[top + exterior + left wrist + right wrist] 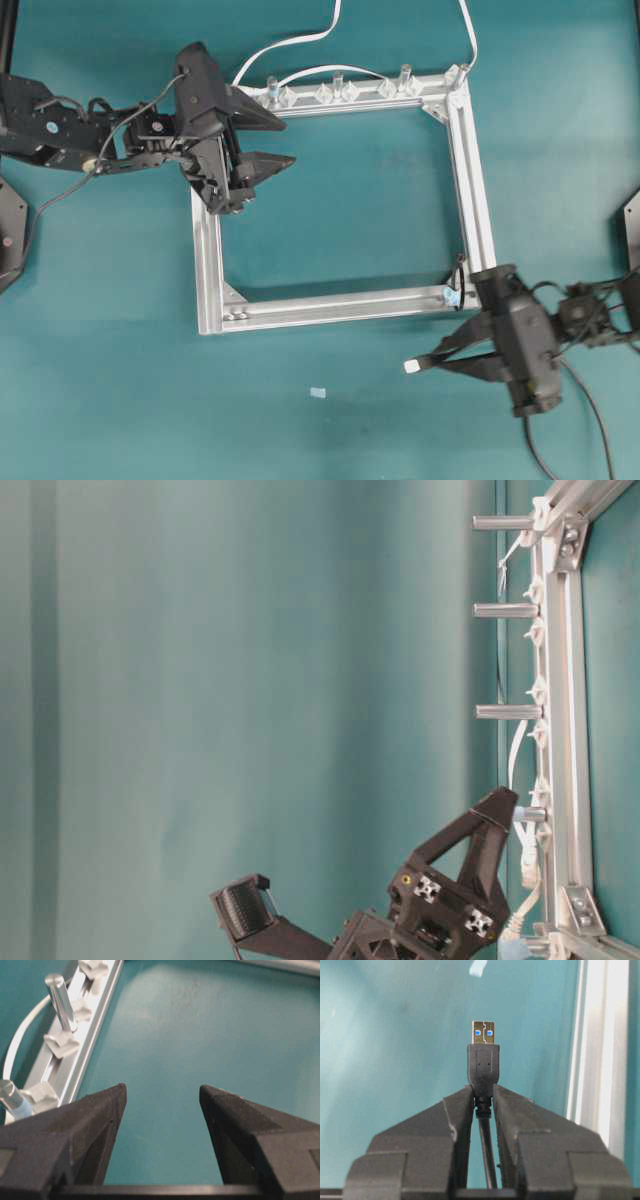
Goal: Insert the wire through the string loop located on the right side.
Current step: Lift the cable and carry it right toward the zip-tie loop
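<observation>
Pinching the wire (483,1067) just behind its plug in the right gripper (483,1097), tip protruding to thread the string loop (457,272) at lower right; left gripper (268,140) spread wide, empty, upper left.

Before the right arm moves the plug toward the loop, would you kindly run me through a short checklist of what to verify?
1. Right tool shut on the wire: ok, pads clamp just behind the plug.
2. Plug sticks out straight beyond the fingertips, metal tip forward: ok.
3. String loop located at the frame's lower right corner: ok in the overhead view, though its opening is too small to judge.
4. Plug aimed at the loop: not ok, the tip points away from the frame over bare mat.
5. Left tool open and holding nothing, away from the loop: ok.
</observation>
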Controlling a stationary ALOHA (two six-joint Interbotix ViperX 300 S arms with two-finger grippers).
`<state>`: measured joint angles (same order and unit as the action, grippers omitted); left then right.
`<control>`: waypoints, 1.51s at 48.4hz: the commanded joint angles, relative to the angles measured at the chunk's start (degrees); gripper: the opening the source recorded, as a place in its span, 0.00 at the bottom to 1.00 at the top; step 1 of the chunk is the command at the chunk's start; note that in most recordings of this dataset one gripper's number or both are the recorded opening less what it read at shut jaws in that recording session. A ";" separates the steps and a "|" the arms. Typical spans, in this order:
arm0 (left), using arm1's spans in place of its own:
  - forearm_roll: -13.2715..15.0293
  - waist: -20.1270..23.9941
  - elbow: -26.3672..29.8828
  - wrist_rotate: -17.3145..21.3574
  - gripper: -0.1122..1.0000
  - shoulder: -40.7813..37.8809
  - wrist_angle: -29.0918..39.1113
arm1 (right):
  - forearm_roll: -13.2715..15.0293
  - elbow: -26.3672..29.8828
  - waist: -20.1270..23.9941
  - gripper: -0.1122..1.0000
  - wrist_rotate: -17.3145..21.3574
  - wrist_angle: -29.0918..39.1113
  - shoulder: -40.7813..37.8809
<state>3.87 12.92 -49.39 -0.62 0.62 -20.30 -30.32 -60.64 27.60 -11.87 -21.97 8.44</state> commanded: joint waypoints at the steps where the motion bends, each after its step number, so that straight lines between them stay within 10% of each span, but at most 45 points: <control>1: -0.09 -0.26 1.32 -0.18 0.70 1.32 0.62 | 0.18 -2.20 0.18 0.25 -0.18 -0.26 4.04; 37: -0.09 0.70 1.93 -0.18 0.70 1.32 3.52 | 0.53 -19.07 0.18 0.25 -0.18 3.87 25.22; 73: -0.09 0.62 2.37 -0.26 0.70 1.32 4.57 | 2.64 -20.48 -4.75 0.25 -1.32 7.21 29.00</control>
<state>3.96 13.45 -48.16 -0.62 0.62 -15.56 -27.95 -81.65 23.73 -13.10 -14.85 37.53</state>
